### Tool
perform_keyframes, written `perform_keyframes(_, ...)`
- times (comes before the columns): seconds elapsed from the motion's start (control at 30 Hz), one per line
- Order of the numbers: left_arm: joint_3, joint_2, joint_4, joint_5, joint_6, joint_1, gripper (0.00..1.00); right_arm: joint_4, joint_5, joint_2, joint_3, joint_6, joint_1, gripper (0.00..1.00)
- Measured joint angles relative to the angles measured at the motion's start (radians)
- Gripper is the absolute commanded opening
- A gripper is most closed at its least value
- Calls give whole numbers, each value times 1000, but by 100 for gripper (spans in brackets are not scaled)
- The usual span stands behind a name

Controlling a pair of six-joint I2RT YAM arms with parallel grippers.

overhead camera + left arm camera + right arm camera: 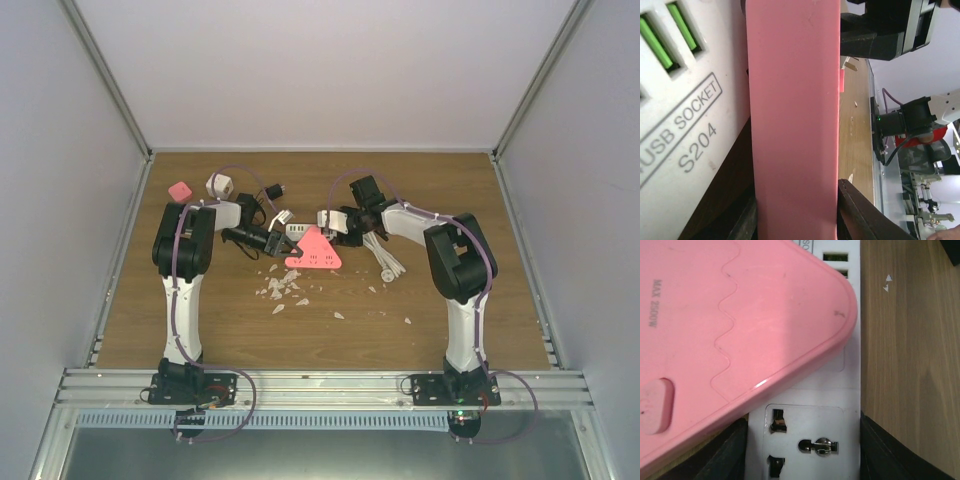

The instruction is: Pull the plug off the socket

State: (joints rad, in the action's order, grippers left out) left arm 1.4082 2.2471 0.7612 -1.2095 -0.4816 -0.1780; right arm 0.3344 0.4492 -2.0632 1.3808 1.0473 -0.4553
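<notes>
A pink triangular plug adapter (313, 251) lies at mid-table against a white socket strip (303, 231). My left gripper (281, 246) reaches it from the left. In the left wrist view the left gripper (797, 220) is shut on the pink adapter's edge (795, 110), with the white strip marked "USB SOCKET" (685, 110) beside it. My right gripper (339, 228) comes from the right. In the right wrist view the right gripper (802, 452) is shut on the white strip (810, 405), and the pink adapter (730, 325) covers the strip's upper part.
A pink cube (179, 190), a white cube adapter (219, 185) and a black plug (273, 190) lie at the back left. A white plug with cable (385, 260) lies under the right arm. Several white scraps (284, 290) litter the wood in front.
</notes>
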Motion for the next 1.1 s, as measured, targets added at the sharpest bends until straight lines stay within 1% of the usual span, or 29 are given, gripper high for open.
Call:
perform_keyframes(0.07, 0, 0, -2, -2, 2, 0, 15, -2, -1, -3, 2, -8, 0, 39)
perform_keyframes(0.17, 0, 0, -3, -2, 0, 0, 15, 1, 0, -5, 6, -8, 0, 34)
perform_keyframes(0.4, -10, -10, -26, 2, -2, -3, 16, 21, 11, -14, 21, -13, 6, 27)
perform_keyframes(0.73, -77, -121, -147, 70, -53, -25, 15, 54, 50, -32, 47, -8, 24, 24)
perform_keyframes(1.1, -86, -124, -168, 64, -48, -6, 15, 59, 51, -33, 48, -8, 29, 26)
